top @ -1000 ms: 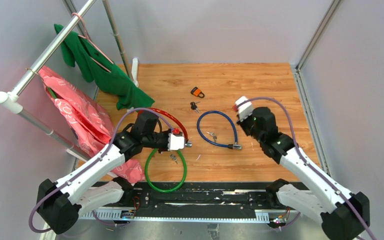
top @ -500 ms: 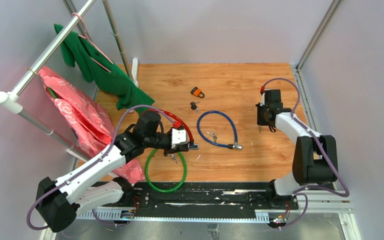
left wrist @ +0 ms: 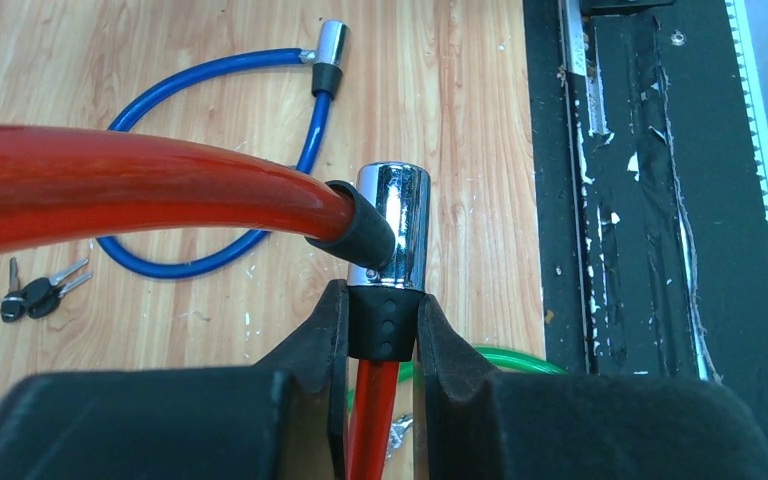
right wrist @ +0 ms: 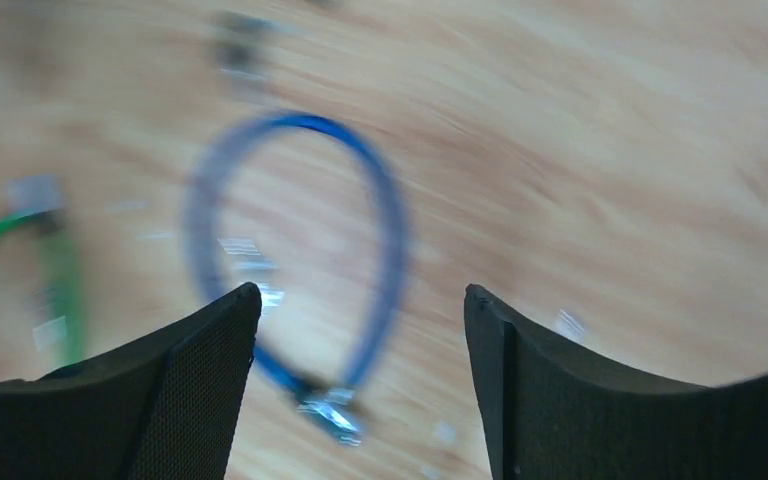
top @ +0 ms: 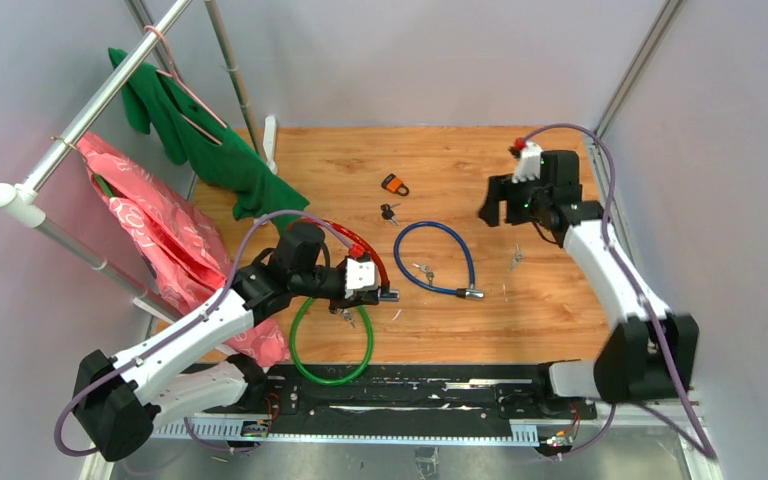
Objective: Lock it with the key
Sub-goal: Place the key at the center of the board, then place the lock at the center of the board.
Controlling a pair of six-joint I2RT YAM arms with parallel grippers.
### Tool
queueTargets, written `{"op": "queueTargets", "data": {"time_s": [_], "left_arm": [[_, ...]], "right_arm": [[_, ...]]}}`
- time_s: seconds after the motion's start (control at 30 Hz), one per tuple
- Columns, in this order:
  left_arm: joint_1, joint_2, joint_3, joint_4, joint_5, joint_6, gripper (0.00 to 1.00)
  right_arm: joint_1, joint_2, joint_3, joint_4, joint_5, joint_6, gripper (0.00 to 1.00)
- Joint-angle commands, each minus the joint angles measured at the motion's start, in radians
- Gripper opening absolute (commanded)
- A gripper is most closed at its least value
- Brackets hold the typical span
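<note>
Now the left gripper (left wrist: 381,318) clamps the glossy red cable lock (left wrist: 110,185) at the ribbed black collar below its smooth chrome cylinder (left wrist: 400,220), while the right gripper (right wrist: 360,305) gapes empty.

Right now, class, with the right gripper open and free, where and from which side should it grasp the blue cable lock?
Probably the chrome barrel end of the blue cable lock, from straight above. It lies flat on the wood, that end is rigid and clear of the keys, and jaws set across its narrow width should fit; the cable would flex.
</note>
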Motion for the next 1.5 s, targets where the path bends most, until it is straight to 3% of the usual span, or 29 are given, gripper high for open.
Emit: {"op": "queueTargets", "data": {"time_s": [0.0,0.07,0.13,0.33,0.47,0.67,0.77,0.8,0.83,0.87,0.9,0.93,0.97,1.03,1.07,1.27,1.37,1.47], "left_arm": [[-0.019,0.007,0.013,0.063,0.02,0.01,0.0],[-0.024,0.01,0.014,0.068,0.022,0.01,0.0],[-0.028,0.015,0.016,0.074,0.02,0.011,0.0],[-0.033,0.015,0.023,0.076,0.018,0.016,0.0],[-0.036,0.015,0.027,0.071,0.017,0.023,0.0],[-0.037,0.014,0.025,0.056,0.009,0.035,0.0],[-0.037,0.01,0.022,0.055,0.01,0.043,0.0],[-0.037,0.01,0.022,0.057,0.011,0.044,0.0],[-0.037,0.009,0.022,0.06,0.013,0.044,0.0],[-0.037,0.008,0.021,0.061,0.012,0.045,0.0],[-0.037,0.006,0.019,0.065,0.007,0.046,0.0],[-0.037,0.001,0.015,0.077,-0.003,0.043,0.0],[-0.037,-0.007,0.0,0.1,-0.017,0.03,0.23],[-0.037,-0.022,-0.021,0.156,-0.036,0.002,0.95],[-0.037,-0.03,-0.024,0.167,-0.028,0.003,0.99],[-0.037,-0.069,-0.046,0.196,-0.005,-0.091,1.0],[-0.037,-0.086,-0.091,0.282,-0.115,-0.24,1.0],[-0.036,-0.099,-0.177,0.416,-0.379,-0.459,1.0]], "right_arm": [[0.189,-0.283,-0.117,0.352,-0.687,0.088,0.77],[0.356,-0.406,-0.274,0.773,-0.608,0.193,0.82],[0.484,-0.445,-0.355,0.901,-0.528,0.17,0.85],[0.683,-0.407,-0.336,0.785,-0.38,0.125,0.67],[0.739,-0.343,-0.326,0.763,-0.284,0.124,0.67],[0.782,-0.275,-0.349,0.851,-0.265,0.114,0.63],[0.783,-0.227,-0.327,0.815,-0.227,0.143,0.43],[0.783,-0.211,-0.32,0.806,-0.218,0.155,0.32],[0.783,-0.202,-0.312,0.797,-0.204,0.166,0.12],[0.783,-0.2,-0.302,0.768,-0.181,0.177,0.01],[0.78,-0.203,-0.296,0.754,-0.148,0.181,0.0],[0.764,-0.213,-0.294,0.726,-0.11,0.202,0.0],[0.739,-0.227,-0.299,0.702,-0.073,0.232,0.0],[0.642,-0.266,-0.33,0.669,-0.058,0.301,0.0],[0.589,-0.291,-0.353,0.661,-0.057,0.333,0.0],[0.219,-0.524,-0.441,0.485,-0.048,0.365,0.0],[-0.029,-0.603,-0.516,0.436,-0.04,0.461,0.0],[-0.238,-0.626,-0.626,0.473,-0.073,0.559,0.0]]}}
